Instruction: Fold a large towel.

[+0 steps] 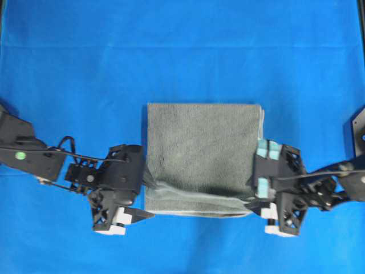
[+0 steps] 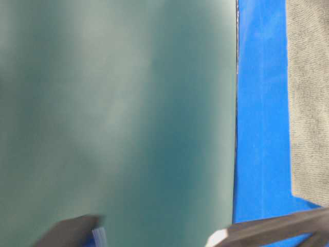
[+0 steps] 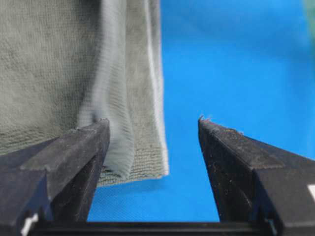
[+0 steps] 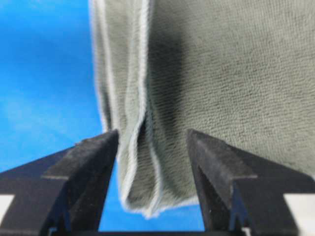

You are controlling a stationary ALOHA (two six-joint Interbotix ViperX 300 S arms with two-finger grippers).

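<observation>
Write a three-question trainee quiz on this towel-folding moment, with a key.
1. True or false: the left claw stands open.
2. The towel lies on: A) a bare wooden table, B) a blue sheet, C) a metal tray.
3. In the right wrist view, what sits between the fingers of the right claw?

Key: 1. True. 2. B. 3. A stacked, hemmed corner of the towel, with the jaws apart and not clamped on it.
</observation>
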